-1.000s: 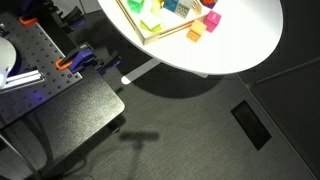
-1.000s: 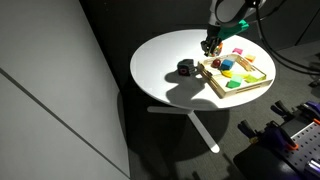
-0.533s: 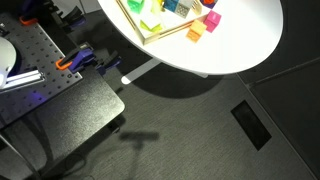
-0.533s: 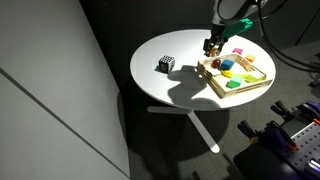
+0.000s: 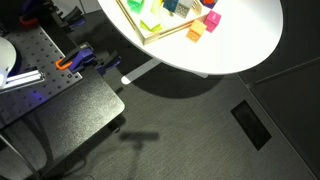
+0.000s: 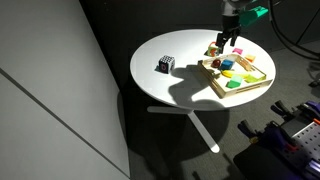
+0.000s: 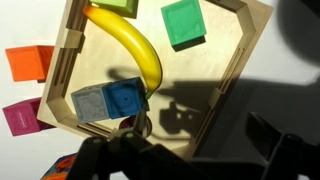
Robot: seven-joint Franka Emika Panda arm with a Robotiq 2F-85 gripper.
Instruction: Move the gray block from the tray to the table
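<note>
Gray block [image 6: 165, 65] on white table [image 6: 172, 92], well apart from pincer [image 6: 227, 44]

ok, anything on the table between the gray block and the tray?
Nothing. In an exterior view, the stretch of white table between the gray block and the tray rim is bare.

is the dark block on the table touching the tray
Apart: an exterior view shows the dark block on bare table, well clear of the tray.
</note>
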